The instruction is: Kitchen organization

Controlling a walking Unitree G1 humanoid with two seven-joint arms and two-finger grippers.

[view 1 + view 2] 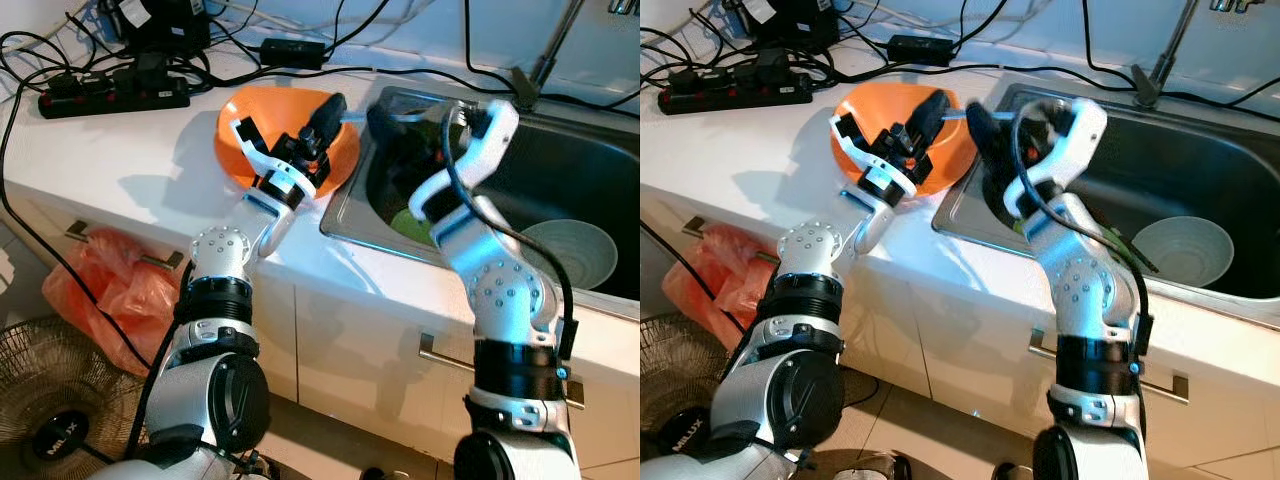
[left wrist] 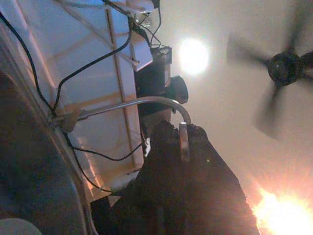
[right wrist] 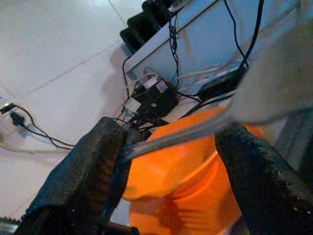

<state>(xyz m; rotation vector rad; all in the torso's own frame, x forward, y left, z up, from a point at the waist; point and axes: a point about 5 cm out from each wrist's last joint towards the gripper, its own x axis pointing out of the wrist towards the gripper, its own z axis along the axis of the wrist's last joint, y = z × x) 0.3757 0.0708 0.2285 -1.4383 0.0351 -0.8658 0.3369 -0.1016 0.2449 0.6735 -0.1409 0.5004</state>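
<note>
An orange bowl [image 1: 285, 135] sits tilted on the white counter [image 1: 130, 150], upper centre of the frame, touching the left rim of the steel sink [image 1: 560, 170]. The left gripper [image 1: 305, 135] reaches into the bowl; its fingers are pinched together. The right gripper [image 1: 985, 125] hangs just beside the bowl, over the sink's left edge, its black fingers [image 3: 83, 171] spread apart with a thin metal strip [image 3: 176, 134] running between them. In the sink, right of centre, lies a pale bowl [image 1: 575, 250] and something green [image 1: 410, 222]. A power strip [image 1: 110, 95] with black cables lies upper left. An orange bag [image 1: 105, 285] hangs lower left, above a fan [image 1: 50, 400].
</note>
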